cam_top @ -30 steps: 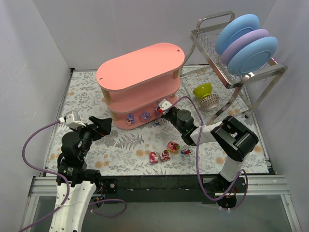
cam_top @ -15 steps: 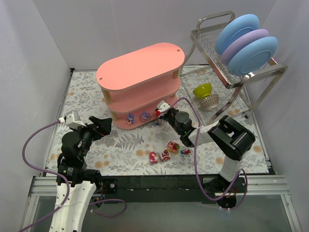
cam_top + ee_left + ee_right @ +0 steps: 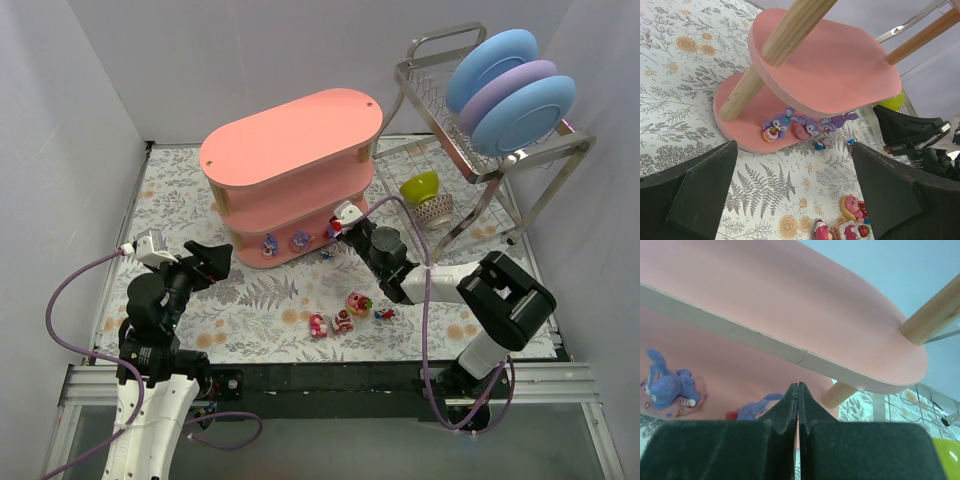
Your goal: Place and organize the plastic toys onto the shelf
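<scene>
My right elbow has swung out to the right and toward the near edge since a second ago, while my right gripper [image 3: 336, 229] has stayed at the right end of the shelf [image 3: 290, 135], level with its bottom tier. My left arm has not moved.

My right fingers [image 3: 790, 405] are pressed flat together with nothing between them. In the right wrist view they point under the edge of the middle board, and two purple toys [image 3: 667, 385] lie on the bottom board beyond them, one just past the tips.

My left gripper [image 3: 215, 258] hangs over the mat [image 3: 180, 190] in front of the shelf's left end, spread wide and holding nothing. From the left wrist I see three purple toys in a row along the front of the bottom board. A small blue toy [image 3: 821, 144] lies on the mat just beside that board.

The other toys [image 3: 343, 322] sit in a loose cluster on the mat near the front edge, well apart from the shelf, between my two arms. The two upper boards are bare.
</scene>
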Robot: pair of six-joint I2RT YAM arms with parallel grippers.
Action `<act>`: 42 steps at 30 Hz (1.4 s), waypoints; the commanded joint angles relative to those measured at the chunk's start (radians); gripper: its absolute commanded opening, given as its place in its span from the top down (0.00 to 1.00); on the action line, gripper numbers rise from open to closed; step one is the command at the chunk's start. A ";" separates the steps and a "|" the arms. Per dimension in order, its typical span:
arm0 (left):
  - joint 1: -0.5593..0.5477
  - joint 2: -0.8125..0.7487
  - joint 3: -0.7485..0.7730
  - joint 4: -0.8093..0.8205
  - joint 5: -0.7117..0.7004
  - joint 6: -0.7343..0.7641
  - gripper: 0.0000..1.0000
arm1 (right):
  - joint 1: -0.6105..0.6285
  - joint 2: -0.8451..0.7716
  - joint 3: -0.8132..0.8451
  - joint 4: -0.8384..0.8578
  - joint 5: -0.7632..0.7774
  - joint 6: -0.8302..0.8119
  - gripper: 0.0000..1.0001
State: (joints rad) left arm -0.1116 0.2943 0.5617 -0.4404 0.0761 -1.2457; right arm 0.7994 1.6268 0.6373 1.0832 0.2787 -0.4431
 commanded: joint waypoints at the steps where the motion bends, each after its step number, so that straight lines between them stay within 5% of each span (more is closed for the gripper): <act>1: -0.002 -0.014 -0.006 0.005 0.014 0.011 0.02 | 0.003 -0.087 -0.013 -0.081 0.027 0.070 0.99; 23: -0.002 -0.057 -0.008 0.006 0.024 0.006 0.02 | 0.001 -0.493 0.119 -1.035 -0.116 0.533 0.99; 42: -0.002 -0.069 -0.006 -0.004 -0.001 0.000 0.02 | -0.019 -0.599 0.260 -1.416 -0.153 0.695 0.99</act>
State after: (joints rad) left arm -0.1116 0.2302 0.5617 -0.4404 0.0864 -1.2469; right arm 0.7918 1.0584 0.8288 -0.2562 0.1234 0.2089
